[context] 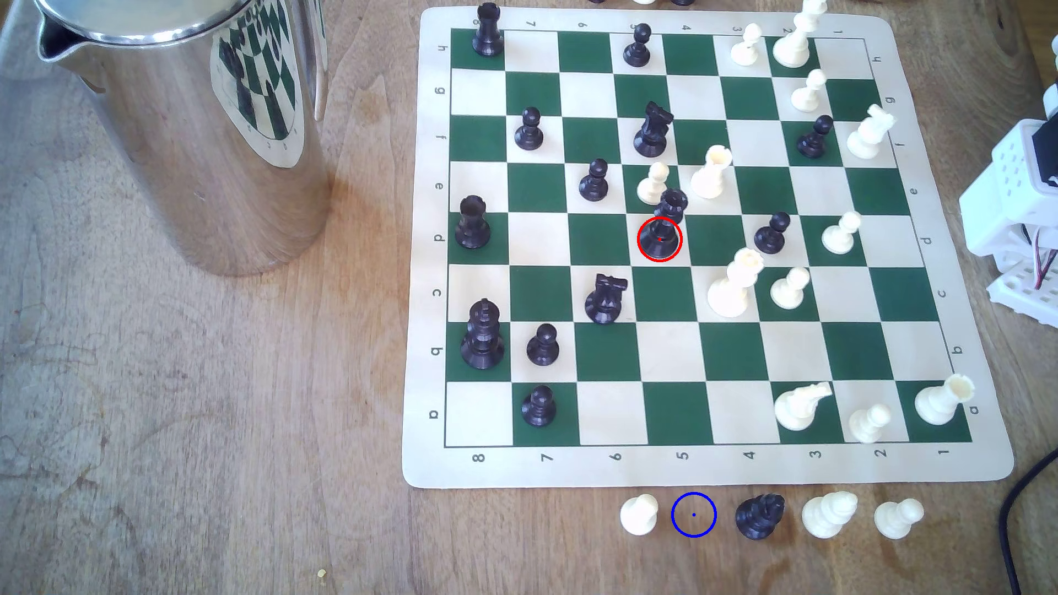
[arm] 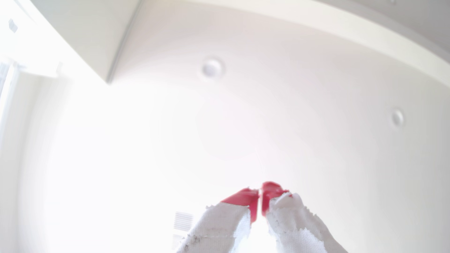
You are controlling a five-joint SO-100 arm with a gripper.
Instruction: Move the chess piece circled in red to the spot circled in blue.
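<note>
Standing on a cream square in row d, file 5, the black queen [context: 661, 229] has its base ringed by the red circle. It is upright. A white pawn [context: 653, 183] stands just behind it on the next square, close to the queen's crown. Nothing grips the queen.

Blue circle [context: 693, 515]: bare wood on the table [context: 200, 429], just off the board's [context: 707, 246] near edge, below file 5. It lies between a white pawn [context: 639, 514] on the exterior view's left and a black piece [context: 759, 516] on the exterior view's right. Neither touches the ring. Two more white pieces follow further right in the same row.

Container: a polished steel jug [context: 189, 126] stands on the table at the exterior view's left, well apart from the board. Its inside cannot be seen; its wall mirrors the green-and-cream squares.

Arm: white base parts [context: 1019, 211] sit at the exterior view's right edge, beside the board.

Gripper [arm: 260, 194], wrist view: red-tipped fingers [arm: 243, 197] wrapped in white cloth, tips pressed together, nothing between them. It points up at a bright white ceiling with two round fittings.
</note>
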